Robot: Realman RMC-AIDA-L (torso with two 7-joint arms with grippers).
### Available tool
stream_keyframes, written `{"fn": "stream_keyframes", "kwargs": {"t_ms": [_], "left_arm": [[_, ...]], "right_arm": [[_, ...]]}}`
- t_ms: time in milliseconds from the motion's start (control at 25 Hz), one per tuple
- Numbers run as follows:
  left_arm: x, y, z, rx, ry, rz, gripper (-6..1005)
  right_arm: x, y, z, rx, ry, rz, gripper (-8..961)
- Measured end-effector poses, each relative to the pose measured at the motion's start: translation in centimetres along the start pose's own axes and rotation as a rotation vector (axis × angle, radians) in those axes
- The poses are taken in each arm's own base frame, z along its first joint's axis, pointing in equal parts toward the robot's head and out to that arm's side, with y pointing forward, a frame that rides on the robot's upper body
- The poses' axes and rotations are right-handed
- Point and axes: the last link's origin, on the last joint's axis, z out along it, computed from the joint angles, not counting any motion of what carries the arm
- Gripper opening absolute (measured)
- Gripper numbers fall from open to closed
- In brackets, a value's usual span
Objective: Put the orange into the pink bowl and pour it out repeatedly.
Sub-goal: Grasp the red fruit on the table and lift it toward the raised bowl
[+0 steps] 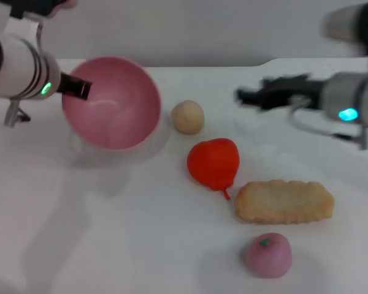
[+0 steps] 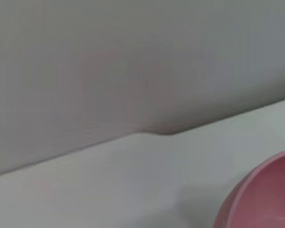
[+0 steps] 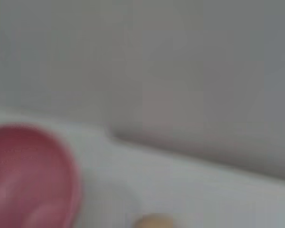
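Pink bowl tipped on its side, orange lying out on the table

We see the pink bowl (image 1: 113, 103) at the robot's left, tilted steeply so its open mouth faces forward and toward the right, its smooth inside empty; a dark finger of the left gripper (image 1: 75, 86) sits at its left rim, so we take it as held there (how the fingers close on the rim we cannot make out). We find the orange (image 1: 213, 162) well apart from the bowl, toward the middle, resting on the white surface: bright red-orange, roundish, its small pointed stem nub aimed at the near edge
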Motion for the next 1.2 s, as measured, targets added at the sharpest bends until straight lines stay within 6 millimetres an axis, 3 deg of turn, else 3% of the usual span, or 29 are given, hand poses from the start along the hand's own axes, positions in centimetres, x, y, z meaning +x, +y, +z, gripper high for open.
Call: {"fn": "stream_keyframes", "kwargs": {"t_ms": [80, 280, 720, 1200], "left_arm": [[-0.7, -0.4, 0.2, 0.000, -0.012, -0.006, 52], [-1.1, -0.4, 0.7, 0.004, -0.037, 0.004, 53], [-0.6, -0.4, 0.6, 0.000, -0.030, 0.031, 56], [-0.4, -0.3, 0.6, -0.004, -0.031, 0.042, 59]], "right_arm": [[0.4, 2.3, 2.5, -0.071, 0.100, -0.058, 616], [1.1, 4.4, 4.2, -0.107, 0.154, -0.086, 622], [3.2, 4.5, 4.8, -0.105, 0.221, -0.039, 616], [4.5, 5.0, 6.9, -0.104, 0.306, -0.038, 593]]}}
